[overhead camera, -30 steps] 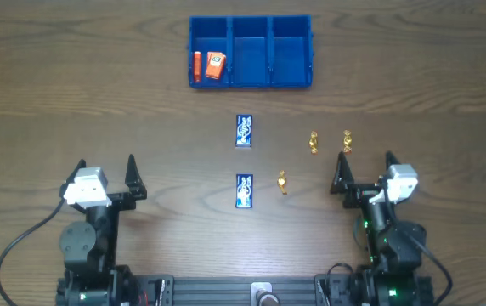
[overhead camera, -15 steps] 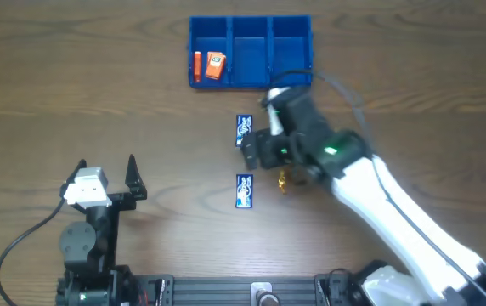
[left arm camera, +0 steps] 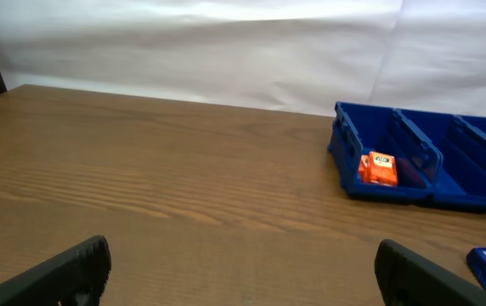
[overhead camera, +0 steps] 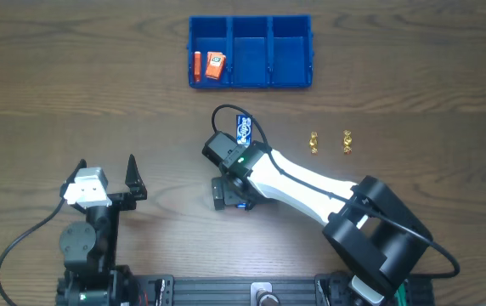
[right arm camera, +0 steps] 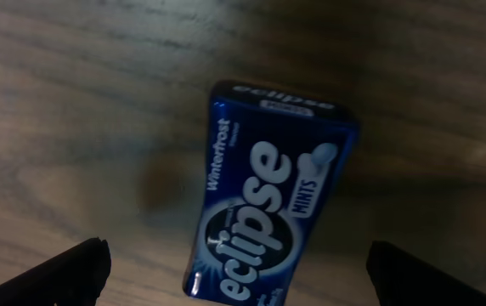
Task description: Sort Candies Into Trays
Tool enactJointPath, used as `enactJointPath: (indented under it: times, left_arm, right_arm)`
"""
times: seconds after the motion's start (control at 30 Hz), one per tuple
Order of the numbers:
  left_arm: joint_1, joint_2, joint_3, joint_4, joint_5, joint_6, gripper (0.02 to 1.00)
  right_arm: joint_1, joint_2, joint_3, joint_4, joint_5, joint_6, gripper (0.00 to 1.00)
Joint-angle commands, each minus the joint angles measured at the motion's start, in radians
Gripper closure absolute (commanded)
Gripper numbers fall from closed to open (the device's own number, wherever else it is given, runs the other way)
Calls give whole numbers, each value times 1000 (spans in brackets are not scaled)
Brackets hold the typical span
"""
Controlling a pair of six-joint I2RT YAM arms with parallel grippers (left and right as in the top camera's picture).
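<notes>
The right gripper [overhead camera: 228,194], reaching across the middle, hangs released with its fingers spread wide over a blue mint pack [right arm camera: 268,195] that lies flat on the table [overhead camera: 73,85]. The left gripper [overhead camera: 105,167] stands open at near left. A second mint pack [overhead camera: 244,129] lies just farther off, and gold candies [overhead camera: 313,142] lie to its right. The far blue tray [overhead camera: 250,83] holds orange candies [overhead camera: 209,65] in its left compartment.

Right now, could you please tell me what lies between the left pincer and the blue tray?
Nothing but bare wooden table: in the left wrist view the stretch from the left pincer to the blue tray holds no candy.
</notes>
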Motion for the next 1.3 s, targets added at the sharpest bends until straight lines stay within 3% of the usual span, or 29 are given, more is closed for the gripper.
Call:
enactJointPath:
  times: [0.03, 0.13, 0.27, 0.33, 0.43, 0.53, 0.63, 0.67, 0.77, 0.9, 0.97, 1.13, 1.3]
  left_arm:
    - [0, -6, -20, -36, -5, 0, 20]
    - [0, -6, -20, -36, -5, 0, 20]
    - [0, -6, -20, -36, -5, 0, 20]
    - [0, -6, -20, -36, -5, 0, 20]
    - [0, -6, -20, -36, -5, 0, 20]
    - [0, -6, -20, -36, -5, 0, 20]
    - [0, -6, -20, -36, -5, 0, 20]
    - [0, -6, -20, -36, -5, 0, 20]
    - [0, -6, -20, -36, -5, 0, 20]
    - [0, -6, -20, -36, -5, 0, 20]
    - [0, -6, -20, -36, -5, 0, 20]
    - [0, -6, -20, -36, -5, 0, 20]
    - [0, -6, -20, -36, -5, 0, 20]
  right_arm:
    - [-1, 42, 20, 13, 57, 67, 14]
    - [-1, 51, 20, 19, 62, 72, 91]
    - [-1, 54, 20, 20, 78, 100, 373]
    - [-1, 57, 20, 27, 82, 106, 564]
    - [-1, 57, 20, 39, 82, 106, 752]
    - [-1, 48, 29, 64, 102, 103, 766]
    - [-36, -78, 145, -44, 285, 70, 779]
    - [-72, -107, 228, -89, 326, 34, 779]
    - [-179, -79, 517, -170, 340, -140, 785]
    - [-266, 115, 887, -176, 483, -331, 785]
    - [-297, 221, 984, -135, 482, -396, 781]
    - [-364, 405, 1021, -13, 372, -408, 781]
    - [-367, 502, 1021, 36, 346, -400, 770]
